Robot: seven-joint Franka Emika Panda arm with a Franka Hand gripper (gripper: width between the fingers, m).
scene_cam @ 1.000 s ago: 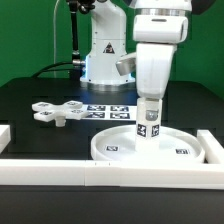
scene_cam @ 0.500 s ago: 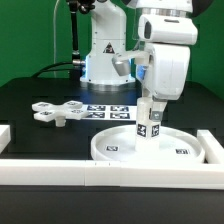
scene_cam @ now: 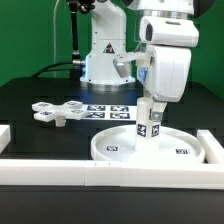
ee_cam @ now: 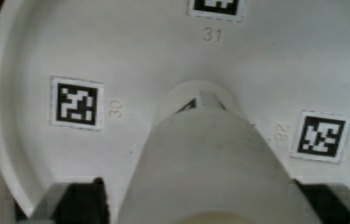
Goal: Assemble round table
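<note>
The round disc (scene_cam: 150, 147) lies flat on the black table against the front white rail, tags on its face. The short cylindrical leg (scene_cam: 149, 122) stands on the disc's middle, upright. My gripper (scene_cam: 151, 103) is closing around the leg's upper part. In the wrist view the leg (ee_cam: 211, 150) runs down between the two dark fingers (ee_cam: 79, 200) to the disc (ee_cam: 154, 50). The cross-shaped base piece (scene_cam: 58, 111) lies apart on the table at the exterior view's left.
The marker board (scene_cam: 108, 110) lies behind the disc near the robot base (scene_cam: 103, 62). White border rails (scene_cam: 60, 170) run along the front, with end pieces at both sides (scene_cam: 214, 146).
My gripper and the leg have turned about the leg's axis over the second. The disc and base piece have not moved.
</note>
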